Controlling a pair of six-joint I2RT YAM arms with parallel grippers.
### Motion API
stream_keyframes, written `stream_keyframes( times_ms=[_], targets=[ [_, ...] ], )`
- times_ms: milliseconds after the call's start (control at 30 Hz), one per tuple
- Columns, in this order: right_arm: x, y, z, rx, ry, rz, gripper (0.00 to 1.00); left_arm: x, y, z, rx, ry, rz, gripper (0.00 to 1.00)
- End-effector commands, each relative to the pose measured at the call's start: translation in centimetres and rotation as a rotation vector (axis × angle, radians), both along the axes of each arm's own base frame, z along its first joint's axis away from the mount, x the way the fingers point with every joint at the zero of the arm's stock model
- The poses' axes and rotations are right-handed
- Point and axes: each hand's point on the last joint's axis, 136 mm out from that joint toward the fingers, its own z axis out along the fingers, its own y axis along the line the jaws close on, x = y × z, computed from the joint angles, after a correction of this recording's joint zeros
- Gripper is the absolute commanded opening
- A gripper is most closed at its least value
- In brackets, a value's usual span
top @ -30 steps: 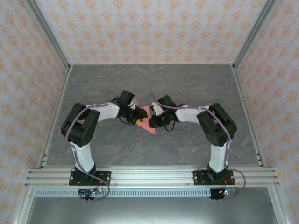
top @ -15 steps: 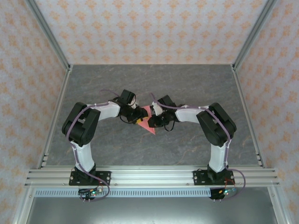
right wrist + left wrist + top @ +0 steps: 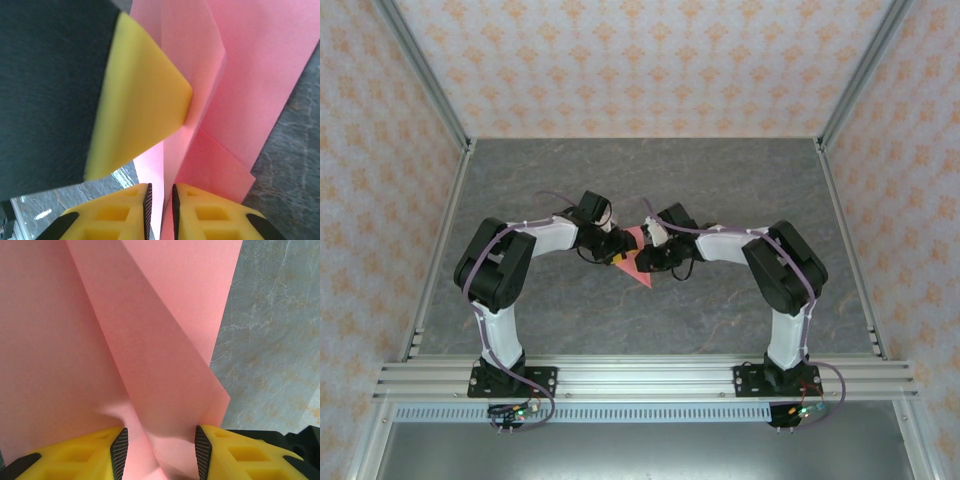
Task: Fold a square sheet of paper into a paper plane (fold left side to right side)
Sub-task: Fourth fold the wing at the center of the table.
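Change observed: over the last second the left arm (image 3: pixel 500 270) has been shifted only slightly toward the centre of the top external view, and the left gripper (image 3: pixel 616 250) has been brought a little closer to the paper. The right gripper (image 3: pixel 653 256) has not been visibly moved.
Meaning for the task: the fold is judged to be in progress, not finished. A flap is raised and has not been pressed flat.
Paper location: the square sheet of paper (image 3: pixel 638 266) lies at the centre of the table (image 3: pixel 740 190), between the two grippers, with a pointed corner directed toward the lower right.
Paper condition: in the left wrist view the sheet (image 3: pixel 75 350) is seen with a diagonal crease and overlapping layers.
Left gripper state: the left gripper (image 3: pixel 160 450) is held moderately wide, with a raised fold passing between its fingers and not clamped.
Right gripper state: the right gripper (image 3: pixel 160 200) is opening from a narrow slit, with an upright edge of the paper (image 3: pixel 250 75) loose between its fingers.
Obstruction: one yellow finger (image 3: pixel 145 95) of the left gripper is set against the raised flap just above the right gripper, so little room is left for either.
Surroundings: a metal frame rail (image 3: pixel 640 378) runs along the lower edge, and patterned walls (image 3: pixel 640 60) enclose the table.
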Motion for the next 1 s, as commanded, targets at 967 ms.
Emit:
stream_keyframes(
  times_ms=[967],
  targets=[
    [4.7,-1.3,5.2,0.302,0.022,-0.155,0.34,-0.5,1.0,-2.0,0.081,0.034,0.010,0.44]
  ],
)
